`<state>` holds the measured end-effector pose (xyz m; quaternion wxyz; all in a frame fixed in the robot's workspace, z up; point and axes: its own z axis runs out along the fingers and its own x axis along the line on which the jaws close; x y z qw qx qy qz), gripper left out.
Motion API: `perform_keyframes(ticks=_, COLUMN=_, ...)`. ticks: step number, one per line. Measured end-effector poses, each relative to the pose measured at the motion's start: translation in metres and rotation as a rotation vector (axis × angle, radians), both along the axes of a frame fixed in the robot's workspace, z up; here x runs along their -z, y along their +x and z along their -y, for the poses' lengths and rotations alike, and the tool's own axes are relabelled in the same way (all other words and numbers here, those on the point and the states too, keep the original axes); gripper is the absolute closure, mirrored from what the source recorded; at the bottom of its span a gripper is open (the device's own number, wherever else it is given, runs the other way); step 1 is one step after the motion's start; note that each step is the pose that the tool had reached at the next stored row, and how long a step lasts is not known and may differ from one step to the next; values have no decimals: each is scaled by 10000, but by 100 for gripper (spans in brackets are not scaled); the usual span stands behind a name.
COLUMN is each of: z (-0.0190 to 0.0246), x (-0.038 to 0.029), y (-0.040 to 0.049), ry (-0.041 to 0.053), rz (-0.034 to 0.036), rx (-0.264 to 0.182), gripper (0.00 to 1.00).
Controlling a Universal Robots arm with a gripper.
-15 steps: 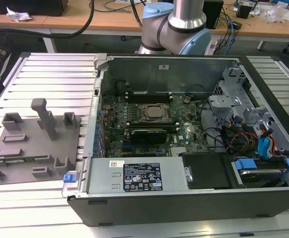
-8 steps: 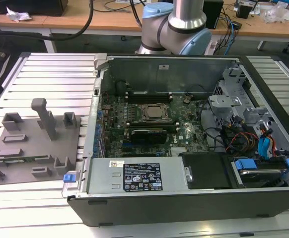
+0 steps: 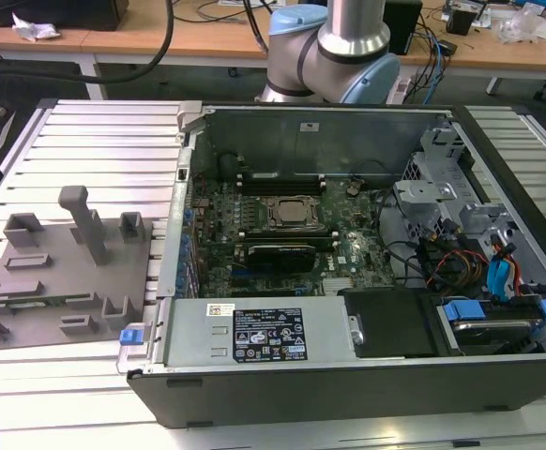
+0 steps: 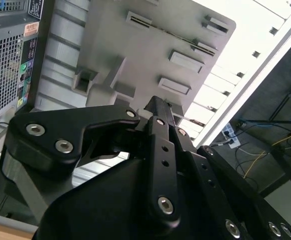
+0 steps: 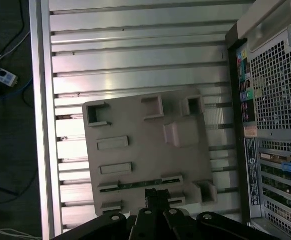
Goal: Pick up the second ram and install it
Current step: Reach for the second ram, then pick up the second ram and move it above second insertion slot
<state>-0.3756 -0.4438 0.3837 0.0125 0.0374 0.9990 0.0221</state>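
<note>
Grey fixture tray (image 5: pixel 135 120) on slatted table (image 5: pixel 135 55), just beside open PC case (image 3: pixel 348 394) w/ mobo (image 3: pixel 217 220) inside. second ram (image 5: pixel 130 184) sits on edge in tray's long slot, thin green strip. Gripper (image 5: pixel 157 193) hangs over tray, tips nearest that slot, pinched together, holding nothing afaict. Cables (image 3: pixel 442 258) bundled in case at exterior view's right.

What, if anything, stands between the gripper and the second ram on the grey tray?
Nothing visible does. In the first wrist view the gripper, shut, hangs above the grey fixture tray, where the second ram lies in its long slot. Only open air lies between them.
</note>
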Motion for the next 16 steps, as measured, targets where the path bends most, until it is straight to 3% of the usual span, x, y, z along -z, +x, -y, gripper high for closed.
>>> perform_keyframes(ticks=3, z=32, x=3, y=-2, ry=0, rz=-1, rx=0, gripper=89)
perform_keyframes(ticks=14, z=41, x=4, y=-2, ry=0, rz=0, rx=-23, gripper=89)
perform_keyframes(ticks=16, z=41, x=4, y=-2, ry=0, rz=-1, rx=-722, gripper=89)
